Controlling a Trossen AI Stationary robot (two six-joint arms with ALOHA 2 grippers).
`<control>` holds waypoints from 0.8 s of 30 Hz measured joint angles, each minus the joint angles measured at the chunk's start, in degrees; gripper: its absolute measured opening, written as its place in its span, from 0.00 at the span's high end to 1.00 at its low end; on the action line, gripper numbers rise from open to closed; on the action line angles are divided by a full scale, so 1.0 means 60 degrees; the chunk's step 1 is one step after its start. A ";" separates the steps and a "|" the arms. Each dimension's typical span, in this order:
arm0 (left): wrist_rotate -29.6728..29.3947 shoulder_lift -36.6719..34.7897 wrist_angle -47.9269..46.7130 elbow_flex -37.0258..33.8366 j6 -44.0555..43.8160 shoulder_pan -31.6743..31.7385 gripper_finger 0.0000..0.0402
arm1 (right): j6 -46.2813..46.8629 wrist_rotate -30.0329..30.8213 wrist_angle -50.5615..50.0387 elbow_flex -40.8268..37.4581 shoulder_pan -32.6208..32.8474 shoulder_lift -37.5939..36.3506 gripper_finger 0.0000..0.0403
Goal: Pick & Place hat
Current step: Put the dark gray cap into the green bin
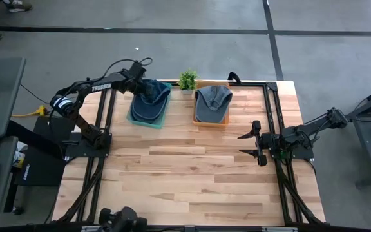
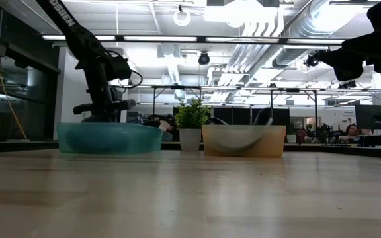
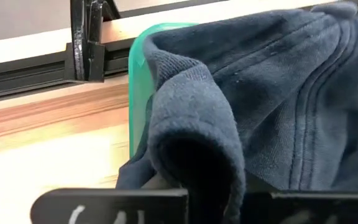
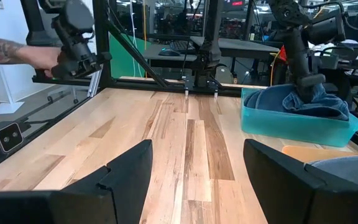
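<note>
A dark blue hat point(image 1: 151, 100) lies in a teal tray point(image 1: 134, 117) at the table's far side. My left gripper point(image 1: 140, 87) is down on the hat's left part and shut on its cloth; the right wrist view shows it on the hat point(image 4: 303, 99) in the tray point(image 4: 291, 127). A grey-blue hat point(image 1: 212, 103) sits in an orange tray point(image 1: 201, 121) just to the right. My right gripper point(image 1: 255, 143) stands open near the table's right edge, level, with nothing between its fingers point(image 4: 129, 174). My left gripper pinches a bunched fold of the dark blue hat's cloth point(image 3: 194, 149) between its two fingers point(image 3: 110, 204), several layers thick. The fingers slant down from above and from the table's left. The rest of the hat lies slack in the teal tray and over its rim point(image 3: 137, 74).
A small potted plant point(image 1: 187, 80) stands between the two trays at the far edge. Black frame rails point(image 1: 270, 109) run along both table sides. A person's forearm point(image 4: 14, 53) shows beyond the table. Bare wood point(image 1: 185, 174) fills the middle and near half.
</note>
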 joint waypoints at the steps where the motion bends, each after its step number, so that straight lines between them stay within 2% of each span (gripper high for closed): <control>1: -0.0260 0.0072 -0.0021 0.0002 -0.0082 -0.0115 1.00 | 0.0001 0.0002 0.0000 0.0000 -0.0002 0.0001 0.39; 11: -0.1706 0.0993 -0.0078 0.0018 -0.0419 -0.0852 1.00 | 0.0004 0.0000 0.0000 0.0000 0.0002 0.0003 0.39; 18: -0.1880 0.1399 -0.0051 -0.0002 -0.0456 -0.1023 0.99 | 0.0000 0.0002 0.0000 0.0000 0.0001 0.0002 0.39; 24: -0.1865 0.1278 -0.0036 -0.0024 -0.0455 -0.1023 0.89 | 0.0004 0.0002 0.0000 0.0000 0.0000 0.0002 0.39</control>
